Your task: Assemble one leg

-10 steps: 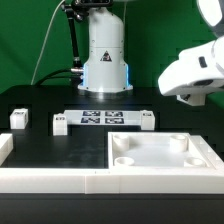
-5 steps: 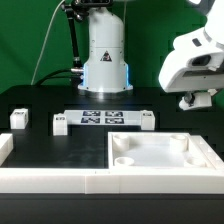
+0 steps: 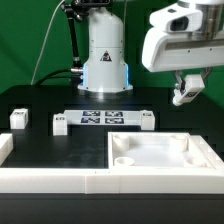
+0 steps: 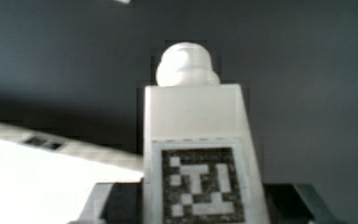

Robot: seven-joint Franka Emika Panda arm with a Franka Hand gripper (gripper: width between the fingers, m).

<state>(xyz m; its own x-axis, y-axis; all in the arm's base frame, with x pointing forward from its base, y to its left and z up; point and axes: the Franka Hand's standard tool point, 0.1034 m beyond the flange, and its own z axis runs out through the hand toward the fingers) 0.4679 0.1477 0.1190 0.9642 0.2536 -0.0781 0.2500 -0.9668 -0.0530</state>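
Observation:
My gripper (image 3: 187,88) hangs above the table at the exterior view's right, shut on a white leg (image 3: 182,96) that tilts below the fingers. In the wrist view the leg (image 4: 194,120) stands out from between the jaws of the gripper (image 4: 197,202), with its black-and-white tag facing the camera and a rounded peg at its far end. Three more legs stand on the black table: one at the left (image 3: 17,119), one (image 3: 60,123) and one (image 3: 148,121) at the two ends of the marker board (image 3: 103,119).
The large white square piece with round corner sockets (image 3: 196,152) lies at the front right. A white low wall (image 3: 50,181) runs along the front edge. The robot base (image 3: 105,60) stands at the back centre.
The gripper has turned, so the leg held in its fingers now shows below the hand. The parts on the table have not moved.

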